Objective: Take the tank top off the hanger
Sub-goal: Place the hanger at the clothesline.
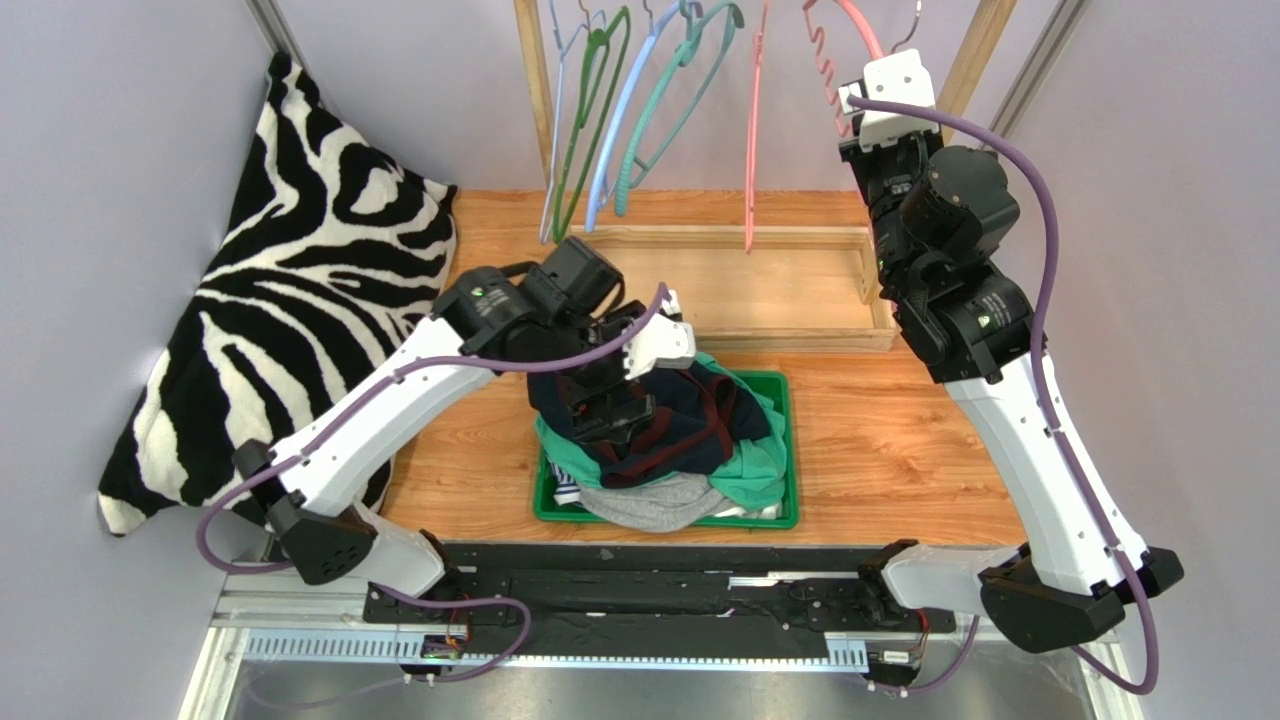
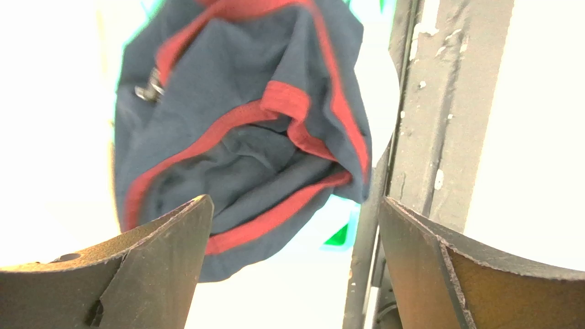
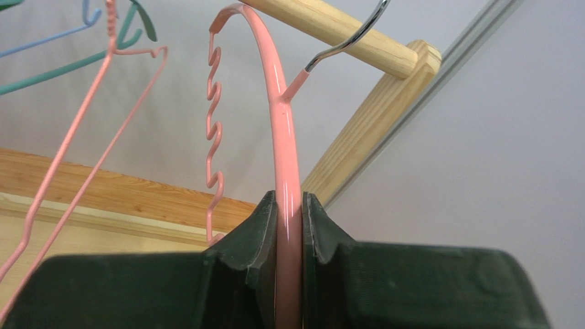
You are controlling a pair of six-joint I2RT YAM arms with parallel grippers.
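The tank top (image 1: 684, 428), navy with red trim, is lying crumpled on top of a pile of clothes in the green tray (image 1: 784, 435), which is sitting on the wooden surface (image 1: 902, 435) in front of the arms. It is resting on a green garment (image 1: 756, 468) and a grey garment (image 1: 654, 504) lower in the same pile. No part of it is hanging on a hanger.

The left tool (image 1: 609, 405) is hovering directly over the pile, pointing down at it. In the left wrist view its 2 fingers (image 2: 171, 236) are standing wide apart with nothing between the pads, and the tank top (image 2: 240, 137) is showing in the gap beyond them. I cannot tell whether the fingertips are touching the cloth.

The right tool (image 1: 872, 108) is reaching up to the rail at the back. In the right wrist view, the right tool (image 3: 290, 209) is clamping its 2 fingers tightly on the lower arm of the pink hanger (image 3: 283, 130). The hanger's metal hook is in front of the wooden rod (image 3: 329, 27), and the hanger is carrying no garment.

To the left along the rail, other bare hangers (image 1: 631, 105) in green, blue, teal and pink are hanging. A zebra-print cushion (image 1: 286, 300) is leaning at the left side of the surface, well apart from the tray.
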